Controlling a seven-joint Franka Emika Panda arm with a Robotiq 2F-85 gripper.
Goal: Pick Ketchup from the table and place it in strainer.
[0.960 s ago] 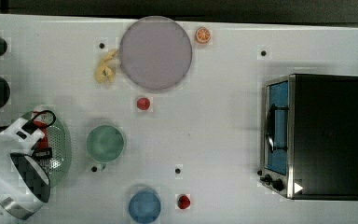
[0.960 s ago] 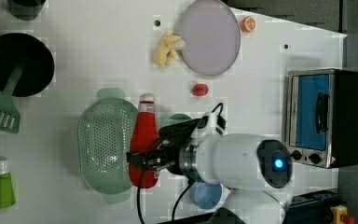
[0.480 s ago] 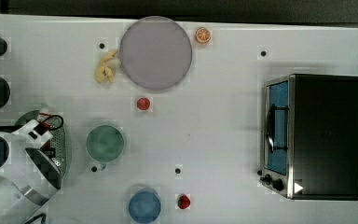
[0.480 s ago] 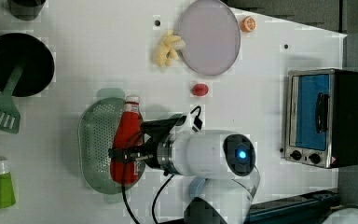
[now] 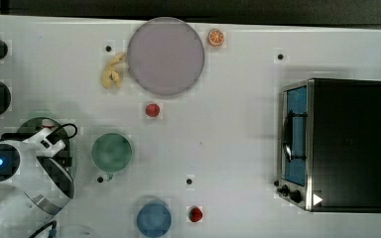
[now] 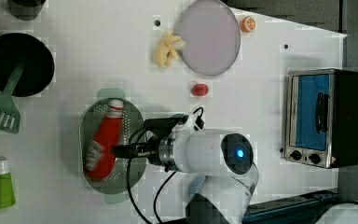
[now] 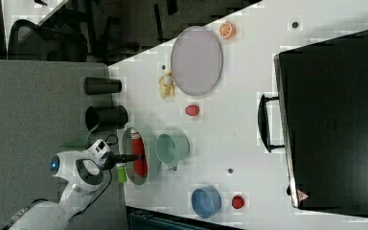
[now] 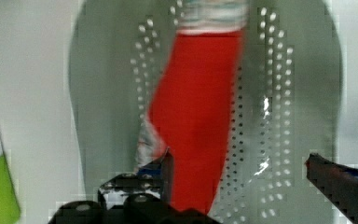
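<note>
The Ketchup [image 6: 103,142] is a red bottle with a white cap, lying on its side inside the strainer [image 6: 91,121], a pale green oval basket with small holes. In the right view the Ketchup [image 7: 139,155] lies along the strainer [image 7: 128,143]. My gripper [image 6: 119,150] hangs just over the bottle's lower half. In the wrist view the gripper [image 8: 238,158] is open, its fingertips [image 8: 165,161] spread wider than the Ketchup [image 8: 196,107], with the strainer [image 8: 107,93] floor beneath. In the top view my arm covers most of the strainer [image 5: 39,121].
A green cup [image 5: 111,152] stands beside the strainer, a blue cup [image 5: 154,218] nearer the table's edge. Two small red things [image 5: 152,109] [image 5: 195,214], a grey plate [image 5: 165,55] and a toaster oven [image 5: 337,144] lie farther off. A green bottle [image 6: 2,184] and black pot [image 6: 18,63] flank the strainer.
My gripper carried the Ketchup from the strainer's rim to over its middle. The bottle now lies in the strainer and the fingers have spread off it.
</note>
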